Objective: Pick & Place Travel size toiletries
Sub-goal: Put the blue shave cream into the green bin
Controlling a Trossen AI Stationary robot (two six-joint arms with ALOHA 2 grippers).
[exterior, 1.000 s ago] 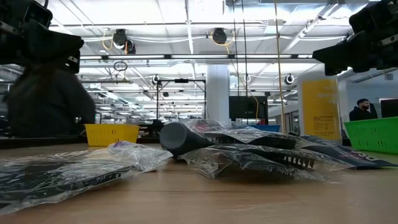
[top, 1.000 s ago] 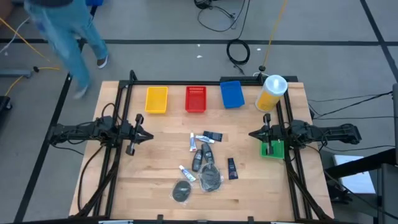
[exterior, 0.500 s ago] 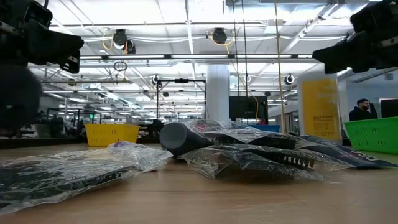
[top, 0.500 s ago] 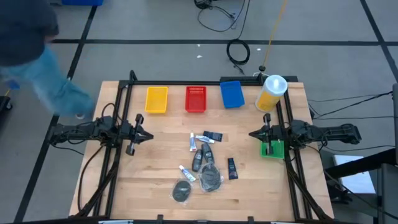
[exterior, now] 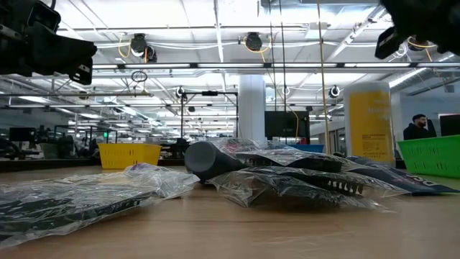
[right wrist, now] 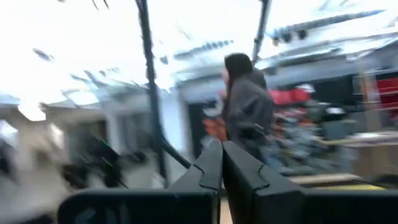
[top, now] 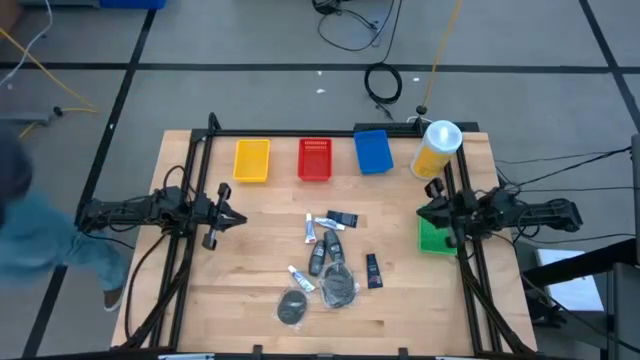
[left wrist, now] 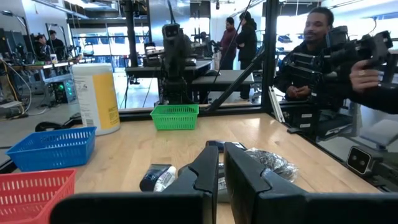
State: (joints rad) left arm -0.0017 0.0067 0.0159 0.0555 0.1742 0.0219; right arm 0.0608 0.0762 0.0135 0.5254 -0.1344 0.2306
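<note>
None of the travel size toiletries [top: 328, 262] had left the surface [top: 255, 290] when I checked; left claw [top: 243, 218] and right claw [top: 424, 211] both clenched on nothing.

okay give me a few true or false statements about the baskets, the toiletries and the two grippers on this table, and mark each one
1. The red basket sits between the yellow basket and the blue basket. True.
2. The toiletries lie inside the red basket. False: they lie loose on the table.
3. The left gripper holds a tube. False: its jaws are shut on nothing.
4. The green basket is by the right gripper. True.
</note>
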